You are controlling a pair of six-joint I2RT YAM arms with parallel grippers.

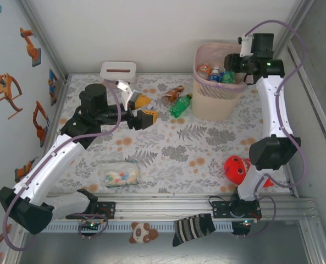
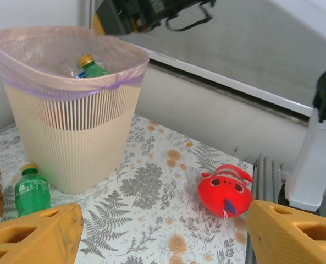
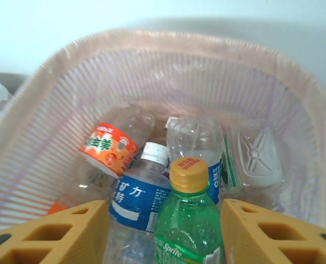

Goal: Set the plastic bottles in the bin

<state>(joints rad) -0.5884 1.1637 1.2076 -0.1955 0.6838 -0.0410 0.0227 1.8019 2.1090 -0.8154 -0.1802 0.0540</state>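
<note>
The bin [image 1: 206,96] stands at the back right and holds several plastic bottles. Among them are a green Sprite bottle [image 3: 189,220] with a yellow cap, a blue-labelled one [image 3: 135,195] and an orange-labelled one [image 3: 109,146]. My right gripper [image 3: 163,223] hangs open over the bin's mouth; the green bottle stands loose below, between its fingers. On the table left of the bin [image 2: 69,132] lie a green bottle [image 1: 180,105] [image 2: 31,190] and a brown one [image 1: 172,94]. My left gripper [image 1: 143,108] [image 2: 163,236] is open and empty, left of those two.
A red rounded toy [image 1: 235,168] [image 2: 224,190] lies by the right arm's base. A white tissue box [image 1: 119,70] sits at the back left, and a clear packet of coloured pieces [image 1: 119,175] near the front. Walls close in on three sides.
</note>
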